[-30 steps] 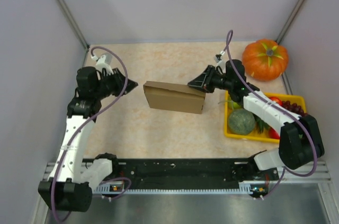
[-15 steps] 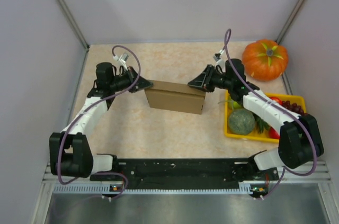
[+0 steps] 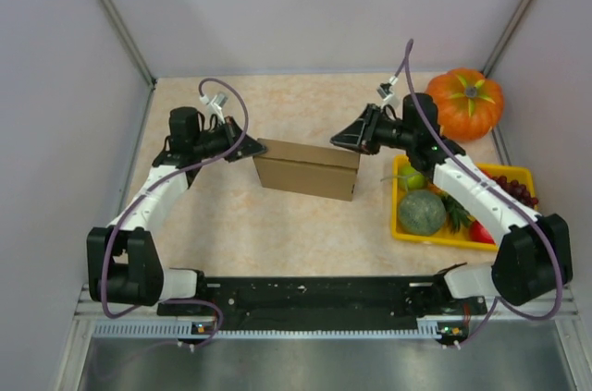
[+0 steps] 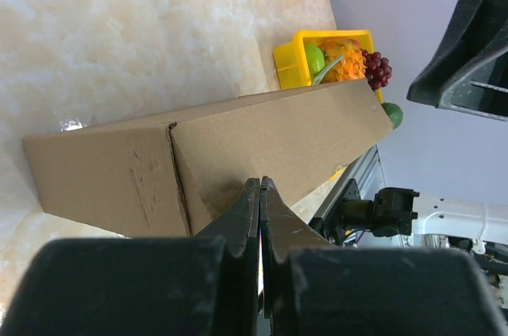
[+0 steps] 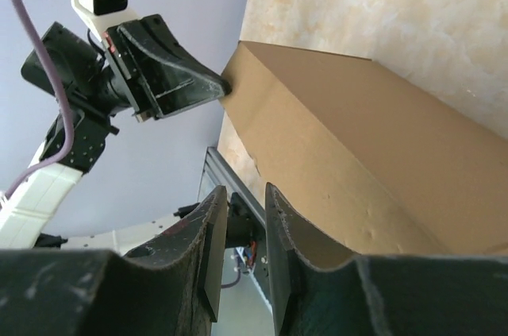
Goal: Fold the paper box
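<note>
Lying near the middle of the surface [image 3: 277, 225], the paper box [image 3: 307, 169] forms a long closed block. Its long axis runs left to right, with the right end a little nearer the arms. The left tool [image 3: 250, 146] is closed, its tip touching the box's left end. The right tool [image 3: 335, 142] hovers by the right end, jaws slightly apart around nothing. Only the left wrist view shows a crease [image 4: 176, 177] crossing the box's side. Only the right wrist view shows the gap between that tool's jaws.
</note>
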`<control>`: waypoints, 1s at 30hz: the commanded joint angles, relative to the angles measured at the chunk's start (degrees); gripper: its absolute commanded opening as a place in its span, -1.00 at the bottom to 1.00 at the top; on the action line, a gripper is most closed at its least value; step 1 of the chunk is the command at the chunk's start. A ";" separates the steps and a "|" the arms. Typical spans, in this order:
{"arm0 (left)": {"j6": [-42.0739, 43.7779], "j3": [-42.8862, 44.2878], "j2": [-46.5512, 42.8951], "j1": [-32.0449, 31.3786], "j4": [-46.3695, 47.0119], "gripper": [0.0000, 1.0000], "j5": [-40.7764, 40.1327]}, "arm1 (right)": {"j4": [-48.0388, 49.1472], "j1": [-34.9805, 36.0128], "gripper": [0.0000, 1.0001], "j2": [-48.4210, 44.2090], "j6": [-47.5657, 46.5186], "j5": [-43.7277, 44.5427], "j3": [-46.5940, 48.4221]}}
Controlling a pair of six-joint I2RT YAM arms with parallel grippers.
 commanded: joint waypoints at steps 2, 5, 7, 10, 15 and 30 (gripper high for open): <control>3.23 -1.40 0.83 0.36 -1.72 -1.00 -2.41 | 3.36 -3.01 -0.48 -5.61 -1.48 -1.83 -8.31; 3.15 -2.89 1.10 0.27 -0.85 -1.00 -3.46 | 8.12 -3.45 -0.49 -6.05 0.46 -3.16 -14.92; 2.80 -3.16 1.36 0.36 -0.32 -1.00 -3.29 | 7.87 -3.71 -0.49 -6.32 -0.50 -1.58 -16.26; 3.75 0.34 1.89 0.27 -3.03 -1.00 -3.28 | 3.49 -3.80 -0.50 -6.23 -3.13 -1.66 -10.76; 4.73 2.64 1.27 0.27 -4.97 -1.00 -3.90 | -3.90 -5.30 -0.49 -9.65 -5.87 -1.57 -2.12; 8.68 16.78 0.40 1.24 -13.32 -0.62 -1.89 | 5.51 -6.26 -0.51 -5.70 -6.47 -2.02 -17.85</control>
